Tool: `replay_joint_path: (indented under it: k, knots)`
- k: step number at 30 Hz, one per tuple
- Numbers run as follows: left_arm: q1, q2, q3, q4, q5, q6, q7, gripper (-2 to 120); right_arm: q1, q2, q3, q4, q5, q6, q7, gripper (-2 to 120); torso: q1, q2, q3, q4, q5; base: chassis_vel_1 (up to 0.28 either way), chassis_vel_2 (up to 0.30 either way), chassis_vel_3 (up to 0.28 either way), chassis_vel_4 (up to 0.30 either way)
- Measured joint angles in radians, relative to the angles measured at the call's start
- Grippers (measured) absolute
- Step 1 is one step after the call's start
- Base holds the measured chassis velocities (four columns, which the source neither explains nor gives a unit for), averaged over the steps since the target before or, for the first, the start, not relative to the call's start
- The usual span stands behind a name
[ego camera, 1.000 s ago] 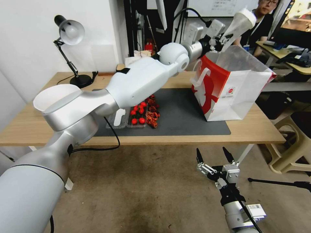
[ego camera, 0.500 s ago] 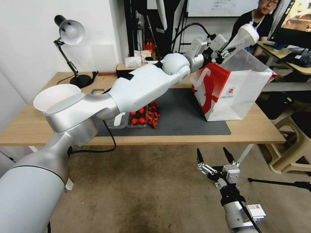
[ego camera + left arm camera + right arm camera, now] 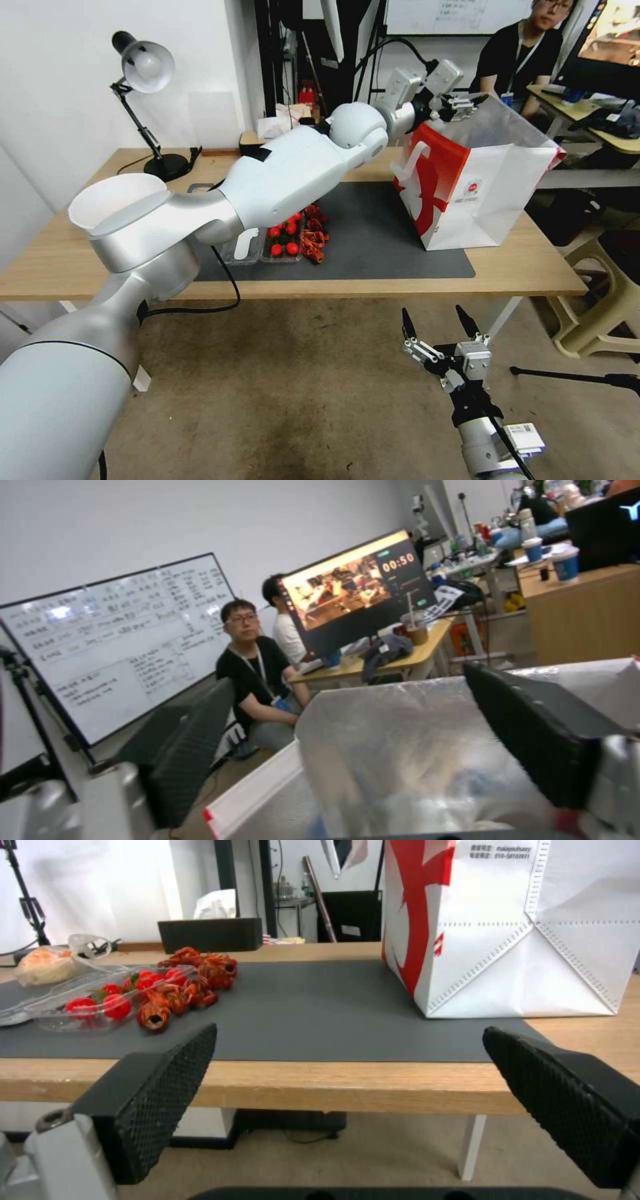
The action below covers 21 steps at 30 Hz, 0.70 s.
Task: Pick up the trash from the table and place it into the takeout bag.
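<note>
Gone from the left end effector [image 3: 465, 105] is the clear plastic cup with white lid; its fingers now spread empty over the boxy white-and-red paper takeout bag [image 3: 477, 183] on the light-wood desk [image 3: 513, 270]. Below the desk edge, the right end effector [image 3: 437, 325] hangs open, holding nothing.

Even, bright indoor light falls from above, leaving only soft shadows under the table [image 3: 400, 283]. The head view bows straight lines toward its edges. The left wrist view is soft and hazy, its near fingers [image 3: 533, 740] blurred; a lit monitor [image 3: 357, 587] glows brightly beyond.
</note>
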Motion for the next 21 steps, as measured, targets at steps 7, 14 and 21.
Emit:
replay_joint_path:
  k: [7, 14, 21]
  knots:
    - [0.049, 0.1, -0.051, -0.128, 0.008, 0.015, -0.054, 100, 0.0, 0.0, -0.006, 0.0, -0.001, 0.0, 0.0, 100, 0.0, 0.0, 0.0, 0.0003, -0.0001, 0.0, 0.0, 0.0, 0.0]
    - [0.153, 0.203, -0.139, -0.281, 0.014, 0.049, -0.114, 100, 0.0, 0.0, -0.013, -0.002, -0.004, 0.001, 0.001, 100, 0.0, 0.0, 0.0, 0.0, -0.0002, 0.0, 0.0, 0.0, 0.0]
    - [0.313, 0.362, -0.245, -0.473, 0.027, 0.065, -0.159, 100, -0.002, 0.001, -0.013, -0.001, -0.006, 0.001, 0.002, 100, 0.0, 0.0, 0.0, 0.0001, -0.0002, 0.0, 0.0, 0.0, 0.0]
